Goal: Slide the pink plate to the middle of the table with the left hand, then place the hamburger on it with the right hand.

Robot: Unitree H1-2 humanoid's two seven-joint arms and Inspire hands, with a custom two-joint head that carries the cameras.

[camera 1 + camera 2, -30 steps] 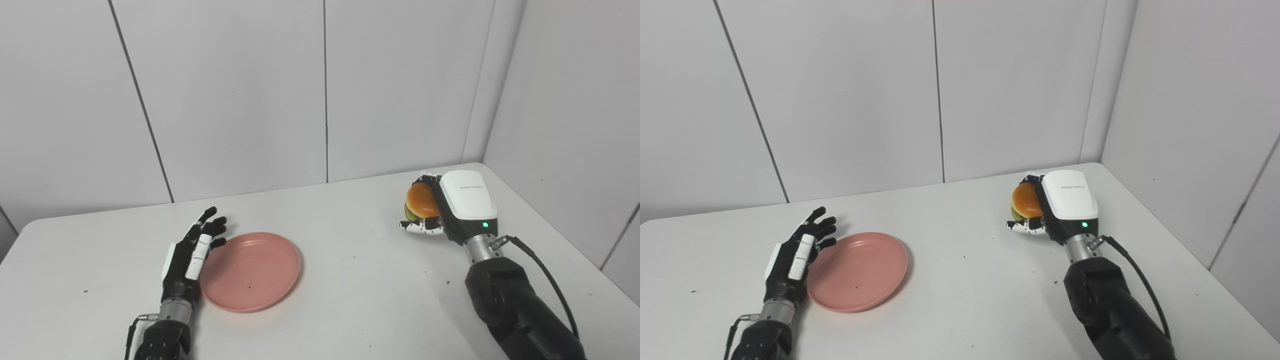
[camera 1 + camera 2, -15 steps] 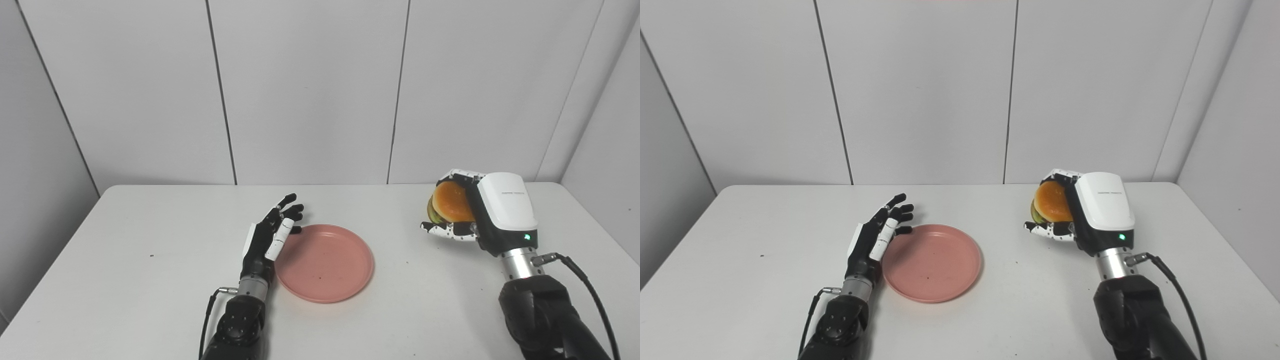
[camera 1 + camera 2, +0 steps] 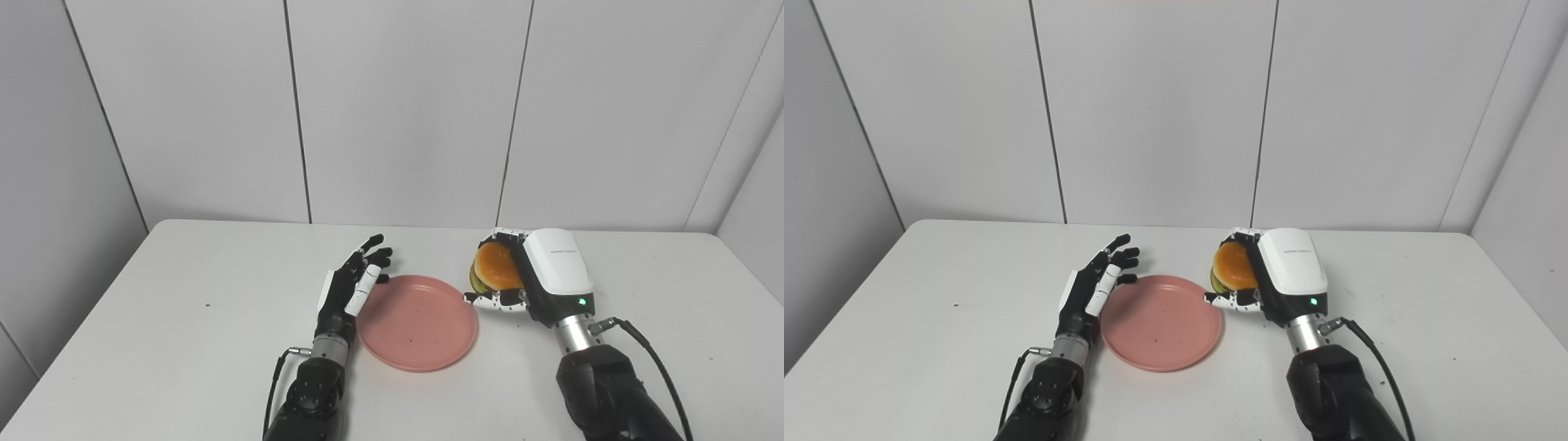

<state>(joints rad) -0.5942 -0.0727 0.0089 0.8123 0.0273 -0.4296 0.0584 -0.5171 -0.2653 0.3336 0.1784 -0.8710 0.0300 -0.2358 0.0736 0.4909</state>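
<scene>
A pink plate point(image 3: 416, 324) lies flat near the middle of the white table point(image 3: 184, 318). My left hand point(image 3: 349, 291) stands edge-on against the plate's left rim, open, fingers spread and pointing away from me. My right hand point(image 3: 539, 278) is shut on the hamburger point(image 3: 495, 267), an orange bun with green lettuce showing below. It holds the hamburger above the table just past the plate's right rim. The thumb reaches over the rim's edge in the left eye view. The same plate point(image 3: 1160, 323) and hamburger point(image 3: 1234, 267) show in the right eye view.
White wall panels stand behind the table's far edge, and a side wall closes in on each side. Small dark specks dot the tabletop point(image 3: 1396, 294). A black cable point(image 3: 649, 361) loops from the right wrist.
The camera has swung left, shifting the whole picture. My right hand has carried the hamburger leftward, from well right of the plate to its right rim. The left hand and plate keep their places.
</scene>
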